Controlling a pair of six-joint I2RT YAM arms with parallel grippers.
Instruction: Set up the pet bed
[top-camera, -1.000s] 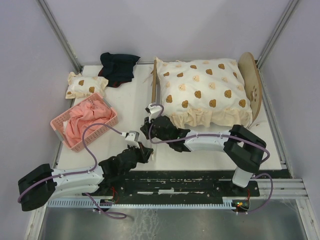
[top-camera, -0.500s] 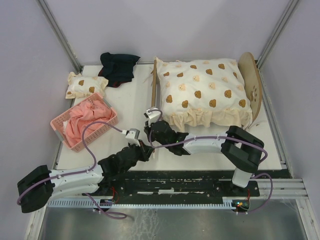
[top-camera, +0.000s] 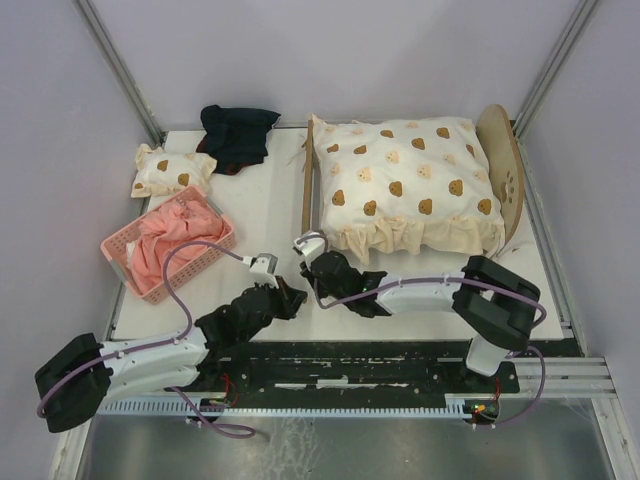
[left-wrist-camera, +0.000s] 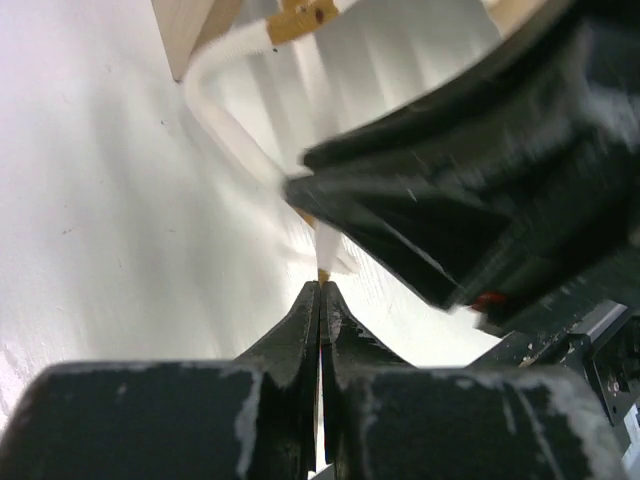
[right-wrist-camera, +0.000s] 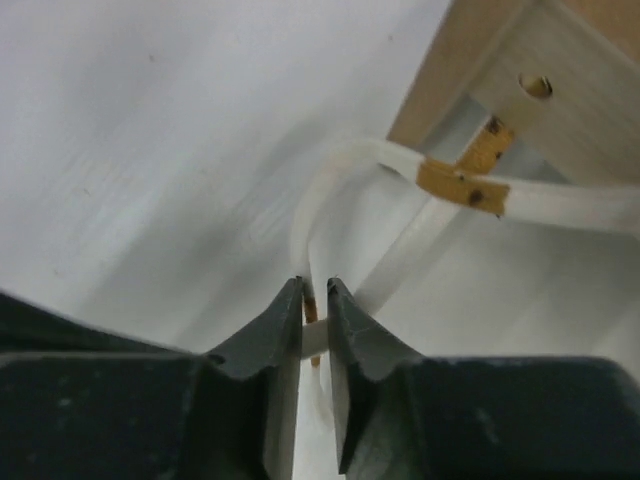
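The pet bed stands at the back right, its arched paw-print headboard on the right and a cream bear-print quilt draped over it. A white strap with tan tags runs from the bed's wooden corner leg out over the table. My right gripper sits just in front of the footboard corner. In its wrist view the right gripper has its jaws slightly parted with the strap lying between them. My left gripper is right beside it. Seen from its own wrist, the left gripper is shut, the strap's end at its tips.
A pink basket with pink cloth stands at the left. Behind it lie a small bear-print pillow and a dark cloth. The black rail of the near table edge runs just in front of both grippers.
My right gripper has drawn back from the footboard toward the near edge and its jaws have parted a little. The left gripper has hardly moved and stays shut.
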